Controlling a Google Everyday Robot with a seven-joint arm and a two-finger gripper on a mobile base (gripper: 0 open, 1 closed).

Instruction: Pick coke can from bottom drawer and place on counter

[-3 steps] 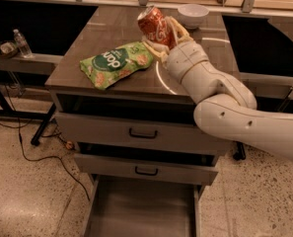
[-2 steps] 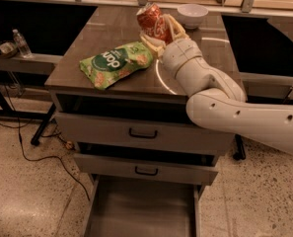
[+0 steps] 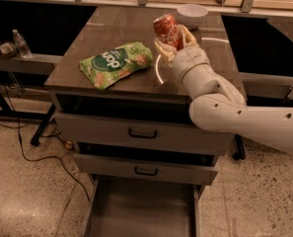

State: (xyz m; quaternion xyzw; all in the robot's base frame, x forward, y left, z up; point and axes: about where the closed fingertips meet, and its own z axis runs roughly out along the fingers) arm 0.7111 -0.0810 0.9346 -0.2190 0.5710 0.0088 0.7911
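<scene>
The red coke can (image 3: 165,28) is held tilted in my gripper (image 3: 174,39), which is shut on it above the right middle of the counter (image 3: 111,33). The can sits a little above the glossy grey-brown top, beside the curved white reflection. My white arm reaches in from the right edge. The bottom drawer (image 3: 141,211) stands pulled open at the bottom, its flat grey floor bare.
A green snack bag (image 3: 115,64) lies on the counter's left half. A white bowl (image 3: 192,15) sits at the counter's back right, just behind the can. The two upper drawers with black handles (image 3: 142,133) are slightly ajar. A water bottle (image 3: 21,43) stands on a shelf at left.
My gripper has carried the can slightly to the right over the counter and lowered it a little. The bag and drawers have not moved.
</scene>
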